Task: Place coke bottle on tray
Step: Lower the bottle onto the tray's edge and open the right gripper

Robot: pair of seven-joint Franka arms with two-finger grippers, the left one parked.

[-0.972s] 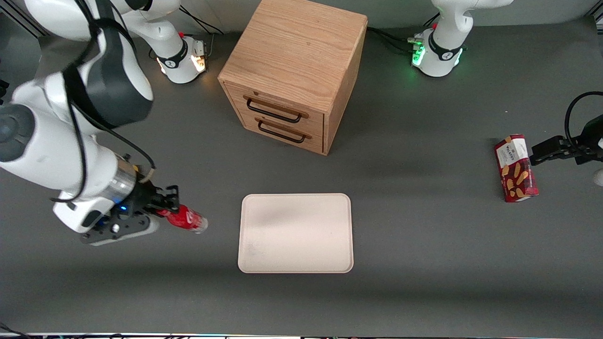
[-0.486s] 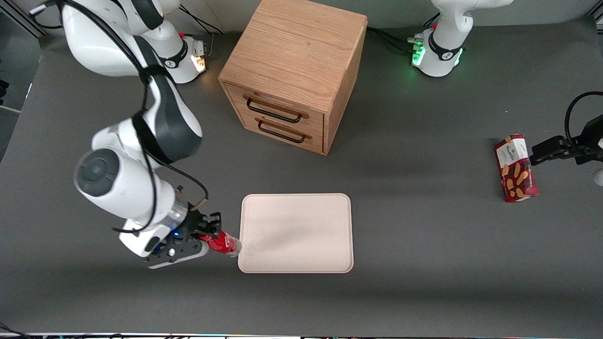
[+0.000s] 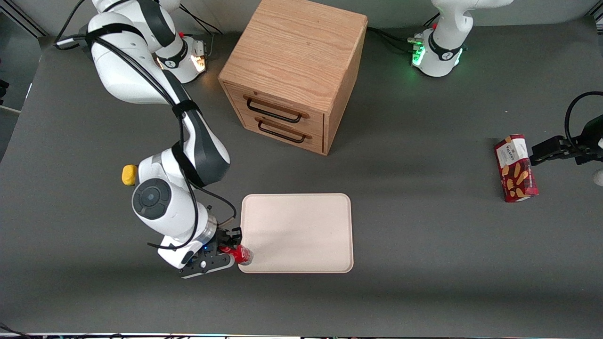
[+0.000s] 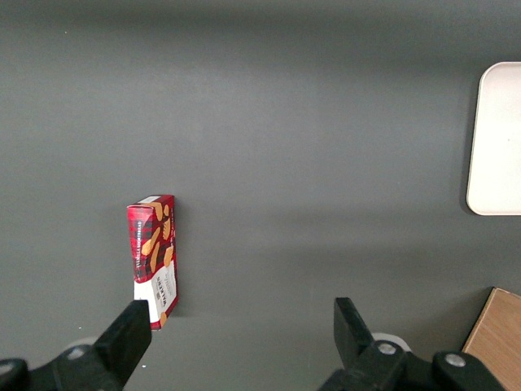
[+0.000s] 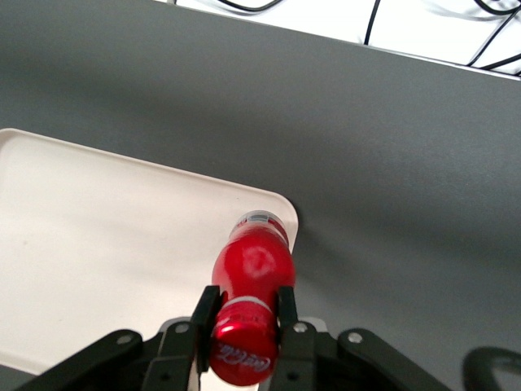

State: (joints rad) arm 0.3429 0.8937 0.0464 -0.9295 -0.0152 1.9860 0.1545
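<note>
We see a yellow lump (image 3: 129, 174) on the table at the working arm's end, clear of the action. Next over, the gripper (image 3: 234, 253) has carried the coke bottle (image 3: 241, 254) in from well off the tray to its near corner in about a second, fingers clamped on the cap end, bottle tipped, base just over the tray (image 3: 301, 226) rim. Transport looks nearly done; we judge lowering and release come next. Cabinet (image 3: 294, 70) and snack box (image 3: 515, 167) sit unchanged.

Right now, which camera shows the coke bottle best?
The right wrist view: the coke bottle shows large in it, clamped in the gripper over the tray corner. The front view shows it small; the left wrist view misses it.
</note>
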